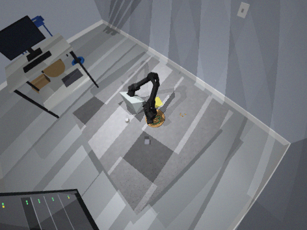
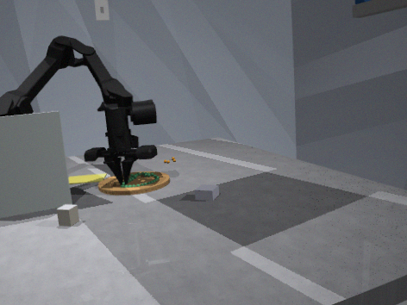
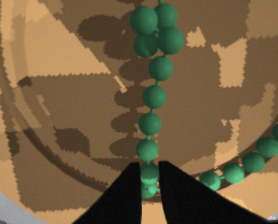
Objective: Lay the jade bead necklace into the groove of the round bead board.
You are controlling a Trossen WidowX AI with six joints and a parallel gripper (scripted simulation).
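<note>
Top view: black arm bends down to round bead board on worktop. Green necklace lies on board.

Exterior view: hand points down at board's near left part; lilac block sits apart.

Wrist view: hand closed on necklace, 2 black fingertips pinching beads near groove; line of beads crosses board's middle, away from groove, with 4 beads clustered; other beads curve along groove at right.

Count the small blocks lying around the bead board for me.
2: a beige block near the pale panel, and a lavender block right of the board in the exterior view. The panel may hide others.
</note>
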